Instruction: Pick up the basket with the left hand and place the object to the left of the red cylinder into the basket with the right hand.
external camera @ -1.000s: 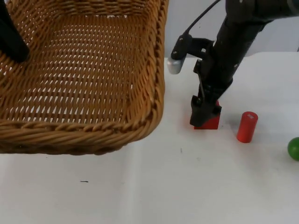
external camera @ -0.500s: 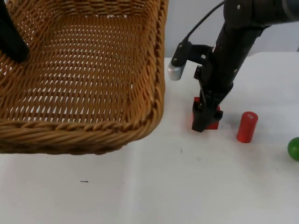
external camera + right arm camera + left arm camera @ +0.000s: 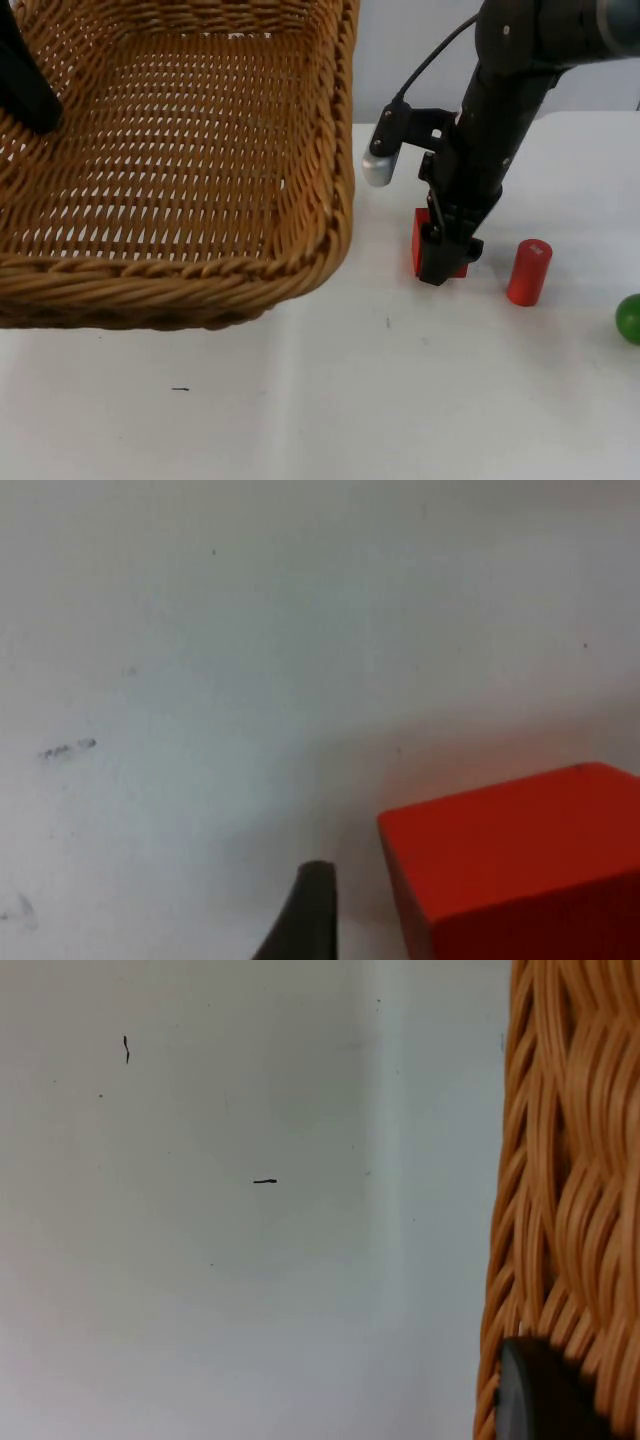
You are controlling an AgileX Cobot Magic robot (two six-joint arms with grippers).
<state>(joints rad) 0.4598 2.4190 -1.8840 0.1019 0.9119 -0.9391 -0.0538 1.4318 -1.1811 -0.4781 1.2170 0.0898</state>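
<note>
Basket [image 3: 180, 170] raised (left side), right hand [image 3: 440, 262] at red block [image 3: 420, 243]

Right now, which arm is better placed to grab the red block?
Right. Its end effector is down at the red block, beside the red cylinder; the left end effector holds the basket.

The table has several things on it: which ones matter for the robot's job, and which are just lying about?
Part of the job:
wicker basket, held up by left gripper
red block, under right gripper
red cylinder, the marker

Lying about:
green ball
</note>
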